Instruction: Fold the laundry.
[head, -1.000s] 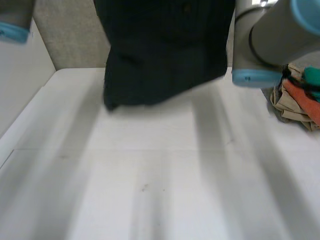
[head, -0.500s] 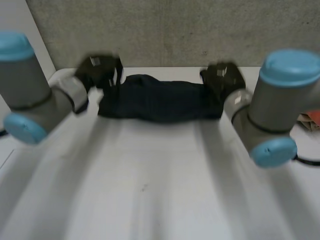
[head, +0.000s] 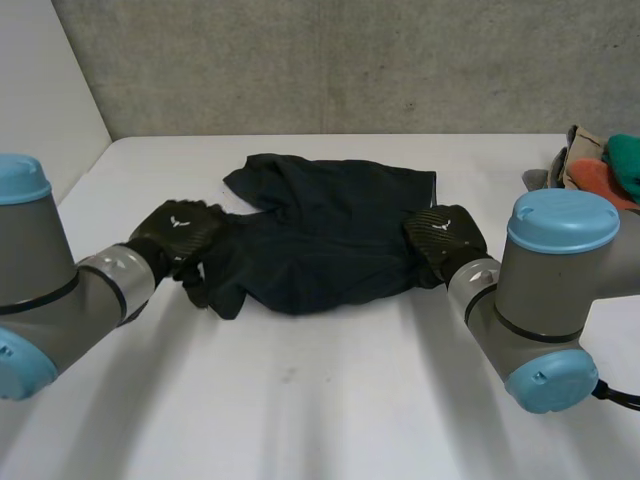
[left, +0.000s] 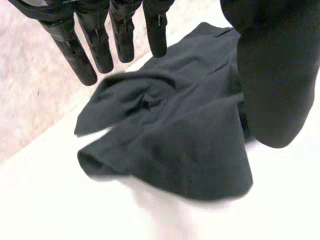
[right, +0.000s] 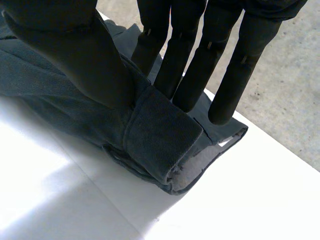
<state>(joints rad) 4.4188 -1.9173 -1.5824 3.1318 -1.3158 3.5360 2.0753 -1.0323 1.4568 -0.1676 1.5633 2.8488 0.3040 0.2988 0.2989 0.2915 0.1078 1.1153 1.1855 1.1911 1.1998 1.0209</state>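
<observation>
Lowered from mid-air a second ago, the dark garment (head: 320, 235) now lies in loose folds on the far half of the white table (head: 330, 400), and both arms have swung down to either side of it. From above, the left hand (head: 178, 232) sits at the garment's left edge and the right hand (head: 443, 235) at its right edge, each with its back turned up, the forearms angling in from the near corners. A heap of clothes (head: 600, 165) in orange, teal and tan rests at the table's far right, well apart from the work.

That overhead look hides the grips, which the wrist cameras show. On the left wrist, the fingers (left: 100, 45) hang straight and spread above the rumpled cloth, the thumb (left: 275, 75) stands wide of them, and nothing is caught between: that hand is released. On the right wrist, the thumb bears down on a turned-up hem (right: 160, 140) while straight fingers stand just behind the same fold, so the hem is pinched between them. The hem's pale inner face shows at the fingertips.
</observation>
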